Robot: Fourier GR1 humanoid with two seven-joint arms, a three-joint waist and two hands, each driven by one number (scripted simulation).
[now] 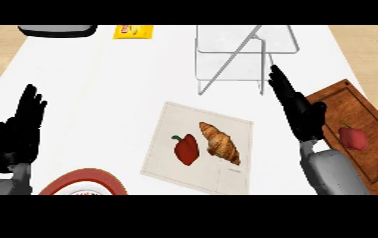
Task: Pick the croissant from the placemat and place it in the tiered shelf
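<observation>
1. Your target, the croissant [220, 143], lies on the right half of the placemat [198, 149], just beside a red bell pepper [186, 148] that sits to its left on the same mat. The two look close but apart.

2. The croissant's long axis runs diagonally: its far tip points up and to the left, its near tip down and to the right. To close across its narrow width, you would likely have to turn the hand square to that diagonal.

3. Your right hand [298, 107] is the nearer one. It hovers to the right of the placemat and a little farther back than the croissant, between the mat and the wooden cutting board [336, 107]. So the croissant lies to the left of that hand and nearer to you.

4. The right hand's fingers are straight and stretched out, pointing toward the tiered shelf [236, 52] at the far side of the counter. It holds nothing and, as far as you can see, touches nothing.

5. Your left hand [22, 127] rests at the left edge, fingers up and relaxed, with nothing in it. It is well apart from the croissant.

6. The shelf stands beyond the placemat, slightly to the right, so the carry would probably run away from you.

7. A second red pepper [354, 137] lies on the cutting board; leave it alone.
</observation>
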